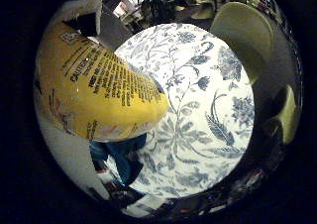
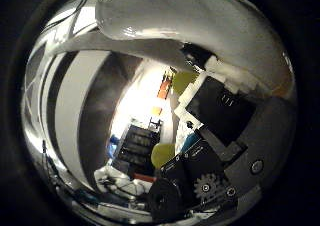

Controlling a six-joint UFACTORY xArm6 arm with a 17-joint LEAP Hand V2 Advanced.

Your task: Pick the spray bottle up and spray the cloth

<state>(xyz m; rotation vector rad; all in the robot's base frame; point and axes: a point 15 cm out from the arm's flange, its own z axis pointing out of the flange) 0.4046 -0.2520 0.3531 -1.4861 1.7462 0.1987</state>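
Observation:
The yellow spray bottle (image 1: 94,90), its label full of black print, fills much of the little finger side view, close against my palm. A glossy white curved part (image 2: 200,21), apparently the bottle's spray head, spans the thumb side view. My right hand (image 2: 210,156) has its black and white fingers curled in beside that white part, and another white finger (image 1: 86,6) lies against the bottle. The bottle is held up above a round table. A dark blue cloth (image 1: 121,154) lies on the table's floral covering (image 1: 198,110), partly hidden under the bottle's base.
The round table wears a white covering with blue flowers. Yellow-green chairs (image 1: 242,30) (image 1: 290,115) stand around its far edge, and a dark plant (image 1: 158,6) is beyond it. Small red and white items (image 1: 106,177) lie beyond the table's edge.

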